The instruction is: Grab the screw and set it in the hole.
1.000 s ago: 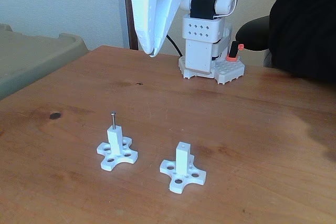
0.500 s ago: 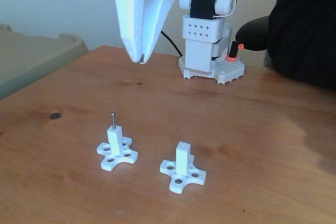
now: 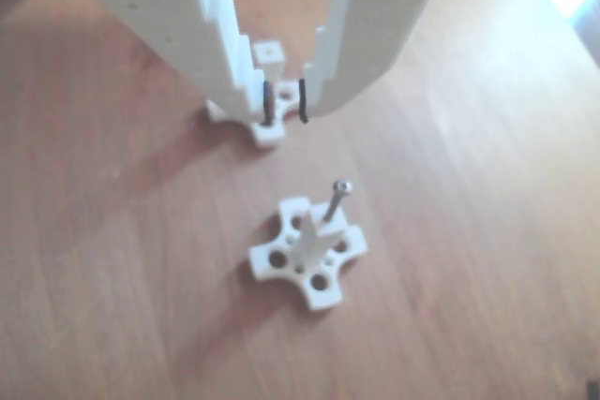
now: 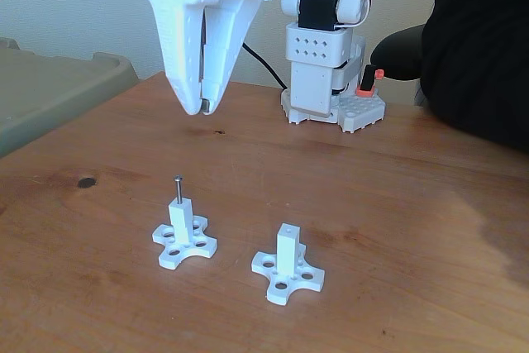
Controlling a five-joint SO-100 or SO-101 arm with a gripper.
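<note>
Gripper (image 4: 203, 106) hangs empty, tips parted a sliver, above the left post (image 4: 181, 221) where the screw (image 4: 178, 188) stands upright, ready for plucking.

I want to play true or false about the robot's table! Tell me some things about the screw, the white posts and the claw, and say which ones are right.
1. The screw stands upright in the top of a white post. True.
2. The claw is holding the screw. False: it hangs in the air above the table with nothing in it.
3. The second white post has a screw in it too. False: its top hole is bare.
4. There are two white posts with cross-shaped bases on the table. True.
5. The two posts touch each other. False: they stand apart, with bare wood between them.
</note>
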